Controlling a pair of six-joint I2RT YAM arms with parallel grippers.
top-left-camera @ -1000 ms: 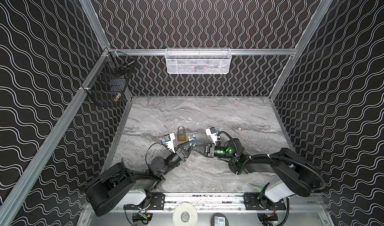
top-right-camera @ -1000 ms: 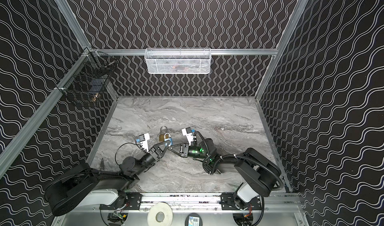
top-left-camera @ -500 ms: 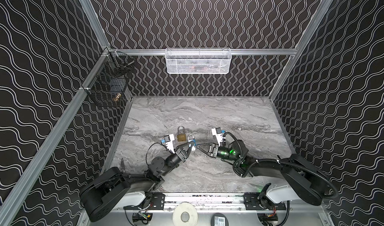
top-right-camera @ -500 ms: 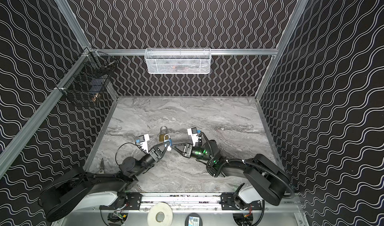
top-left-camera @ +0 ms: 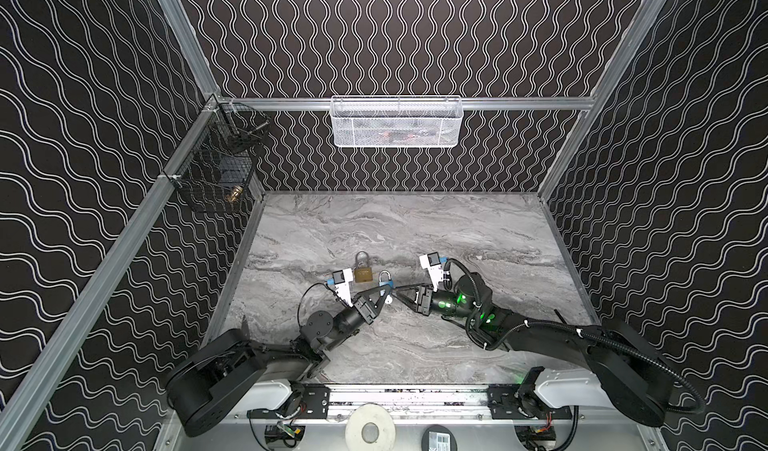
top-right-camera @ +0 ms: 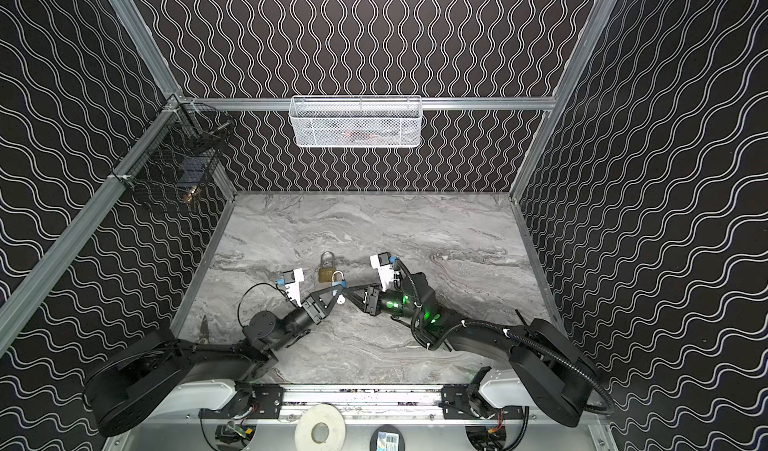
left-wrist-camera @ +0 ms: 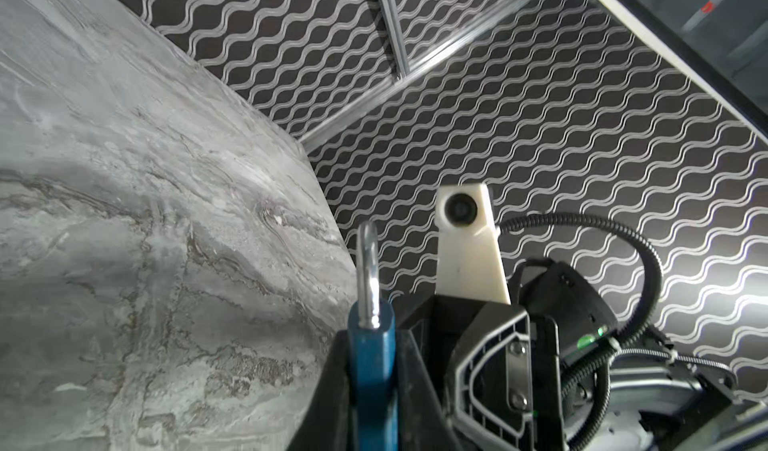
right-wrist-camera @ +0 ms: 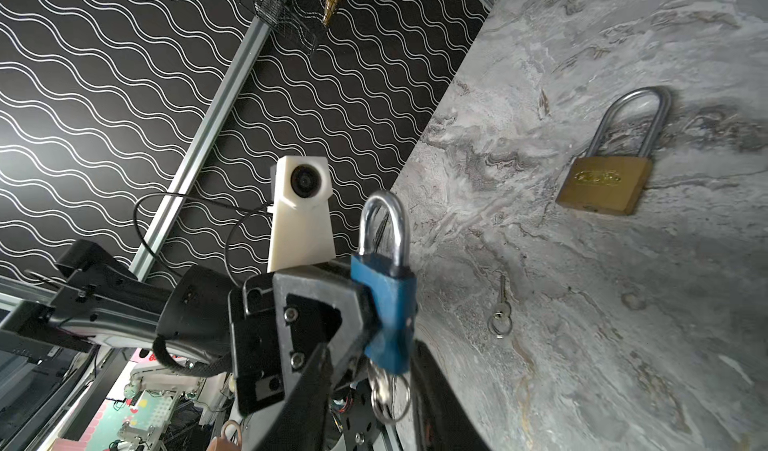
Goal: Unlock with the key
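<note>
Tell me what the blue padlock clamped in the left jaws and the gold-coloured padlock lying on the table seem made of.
The blue-bodied padlock: body probably metal under paint or plastic coating, given its even blue soft sheen; shackle looks polished steel, mirror-bright. The gold-coloured padlock: body looks brass, dull yellow satin with an embossed mark; shackle greyer, duller steel.

Both arms extend low and forward, wrists converging at centre; left hand (top-left-camera: 387, 292) clamped on blue padlock (top-left-camera: 385, 279), right hand (top-left-camera: 401, 294) facing it, fingers parted.
</note>
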